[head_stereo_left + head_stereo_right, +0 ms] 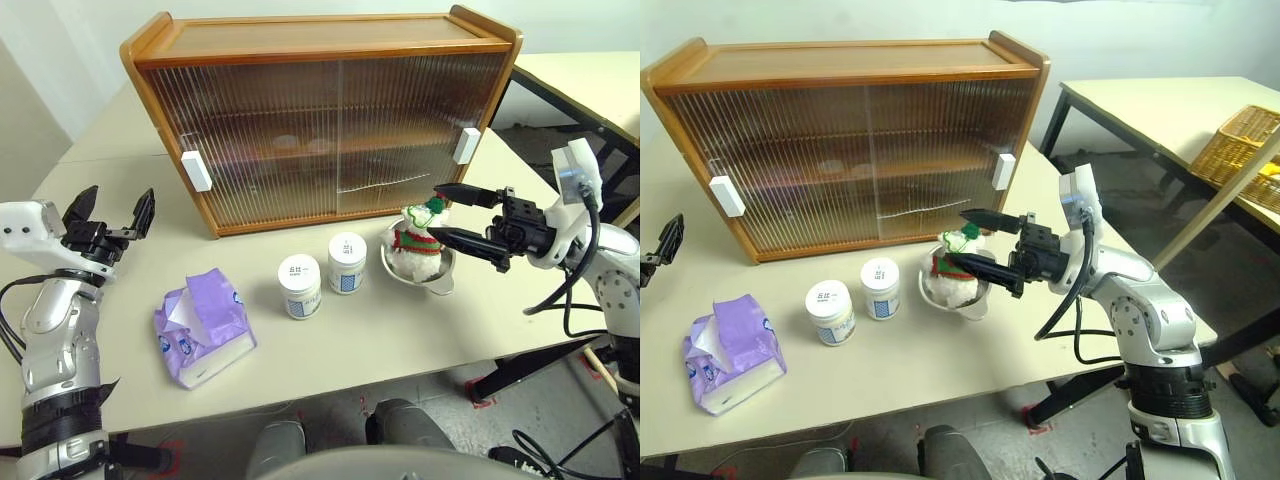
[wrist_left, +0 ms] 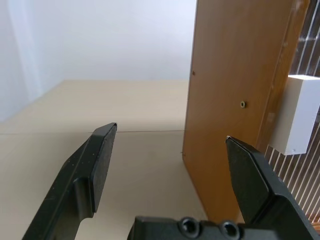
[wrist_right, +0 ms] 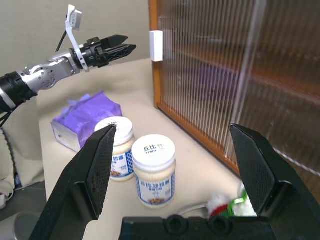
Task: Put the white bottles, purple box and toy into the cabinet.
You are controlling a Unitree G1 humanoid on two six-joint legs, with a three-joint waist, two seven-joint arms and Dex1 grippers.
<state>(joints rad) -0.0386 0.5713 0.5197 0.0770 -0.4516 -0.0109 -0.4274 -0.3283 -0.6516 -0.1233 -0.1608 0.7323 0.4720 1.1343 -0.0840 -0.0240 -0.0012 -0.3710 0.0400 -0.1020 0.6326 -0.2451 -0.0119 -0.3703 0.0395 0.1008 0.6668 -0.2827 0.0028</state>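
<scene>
1. Hovering above the table's [image 1: 480, 330] left side, the left gripper [image 1: 108, 212] has its two black fingers spread wide and holds nothing; it points forward toward the left end of the cabinet [image 1: 330, 120], near the left white handle [image 1: 196, 170].
2. One purple box [image 1: 203, 325] lies on the table in front of the cabinet, tilted, with white tissue showing at its top.
3. Two white bottles stand upright just right of the box, near each other: the left bottle [image 1: 299, 286] sits slightly closer to the table's front edge than the right bottle [image 1: 347, 262].
4. One toy [image 1: 420, 245] sits in a shiny bowl [image 1: 442, 283], just right of the bottles.
5. One cabinet stands behind everything, both ribbed doors slid shut, with the right handle [image 1: 467, 145] at its right edge.
6. The right gripper [image 1: 451, 215] points left, roughly level, its fingers wide apart just beside the toy's right side, one above the other, holding nothing.
</scene>
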